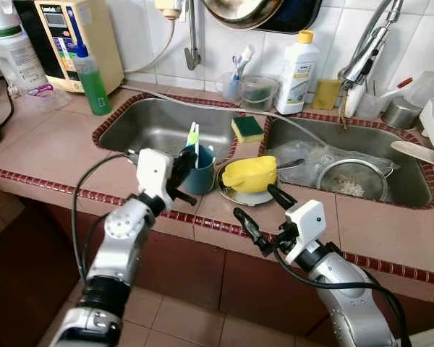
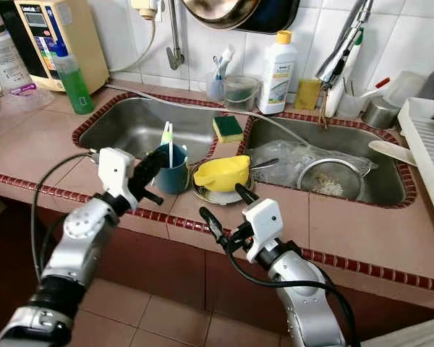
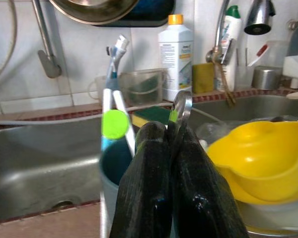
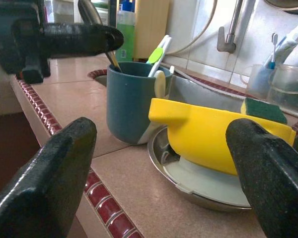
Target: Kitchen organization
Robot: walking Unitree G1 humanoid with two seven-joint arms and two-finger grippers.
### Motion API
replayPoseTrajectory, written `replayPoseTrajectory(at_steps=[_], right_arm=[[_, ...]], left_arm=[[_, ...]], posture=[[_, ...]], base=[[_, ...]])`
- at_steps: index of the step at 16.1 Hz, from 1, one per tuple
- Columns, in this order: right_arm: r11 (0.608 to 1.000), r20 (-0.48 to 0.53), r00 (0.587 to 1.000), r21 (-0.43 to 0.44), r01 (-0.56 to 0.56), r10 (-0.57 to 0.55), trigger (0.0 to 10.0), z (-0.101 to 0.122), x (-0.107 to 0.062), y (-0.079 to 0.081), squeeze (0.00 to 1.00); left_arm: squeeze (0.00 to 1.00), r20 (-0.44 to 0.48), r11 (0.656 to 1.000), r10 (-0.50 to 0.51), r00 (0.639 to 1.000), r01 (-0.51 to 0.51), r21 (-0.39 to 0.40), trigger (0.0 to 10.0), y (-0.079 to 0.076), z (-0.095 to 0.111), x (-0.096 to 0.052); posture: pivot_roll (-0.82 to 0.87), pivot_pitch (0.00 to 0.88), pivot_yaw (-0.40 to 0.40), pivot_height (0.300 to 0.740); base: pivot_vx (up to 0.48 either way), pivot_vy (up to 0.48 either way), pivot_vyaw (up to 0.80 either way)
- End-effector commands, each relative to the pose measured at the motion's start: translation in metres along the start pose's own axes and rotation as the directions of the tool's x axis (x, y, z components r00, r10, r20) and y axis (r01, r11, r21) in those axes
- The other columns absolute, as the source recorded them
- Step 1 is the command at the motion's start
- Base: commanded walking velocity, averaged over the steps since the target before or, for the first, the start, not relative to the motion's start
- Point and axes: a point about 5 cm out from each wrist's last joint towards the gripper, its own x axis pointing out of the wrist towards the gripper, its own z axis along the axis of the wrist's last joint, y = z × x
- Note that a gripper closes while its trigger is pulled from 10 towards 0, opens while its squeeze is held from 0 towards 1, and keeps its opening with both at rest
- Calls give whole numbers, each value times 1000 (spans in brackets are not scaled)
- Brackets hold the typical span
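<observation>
Because the left gripper sits right at the cup's rim, everything here is placed from that blue cup.

Landmark: the blue cup (image 1: 200,173) stands upright on the tiled surface (image 1: 50,148), on the strip in front of the left sink basin, at the front edge.

Left gripper: the left gripper (image 1: 182,165) is pinched tight on a metal spoon (image 3: 181,106), whose handle rises upright above the cup's mouth; the bowl end is hidden.

Key relation: the cup lies straight ahead of the left gripper and just below its fingertips, so the spoon's long axis runs almost straight down into the cup. The left arm is the nearer one.

In the cup: toothbrushes with green and white handles (image 1: 193,134) lean against the rim and crowd the opening.

Right gripper: the right gripper (image 1: 262,215) hangs with its fingers spread wide, empty, in front of the yellow bowl.

Beside the cup: a yellow bowl (image 1: 250,173) rests tilted on a metal plate (image 1: 240,195), just to the right.

Behind the cup: a sponge (image 1: 247,128) lies on the divider.

Judgement: the leaning brushes look like the likeliest thing to snag the spoon.
</observation>
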Motion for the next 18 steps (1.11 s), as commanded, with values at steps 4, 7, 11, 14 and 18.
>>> replayPoseTrajectory(at_steps=[4, 7, 11, 14, 18], right_arm=[[1000, 19, 1000, -11, -12, 12, 10000, 7, 4, 1, 0], [1000, 20, 1000, -9, -12, 13, 10000, 7, 5, 2, 0], [1000, 23, 1000, -8, -10, 10, 10000, 7, 6, 1, 0], [1000, 25, 1000, -4, -8, 8, 10000, 7, 6, 2, 0], [1000, 28, 1000, 10, -4, 4, 10000, 8, 6, 2, 0]], left_arm=[[0, -3, 999, -5, 1000, 5, 33, 10000, 12, 11, 3], [0, -1, 999, 9, 1000, -9, 33, 10000, 16, 14, 4], [0, 19, 1000, 9, 1000, -9, 22, 10000, 17, 20, 6], [0, 34, 1000, 15, 999, -15, 8, 10000, 19, 25, 7], [0, 72, 1000, 3, 997, -4, 17, 10000, 24, 41, 11]], posture=[[-120, 36, 41, 740], [-119, 38, 42, 740], [-121, 39, 44, 740], [-123, 39, 49, 740], [-120, 37, 50, 740]], base=[[0, 0, 0], [0, 0, 0], [0, 0, 0], [0, 0, 0], [0, 0, 0]])
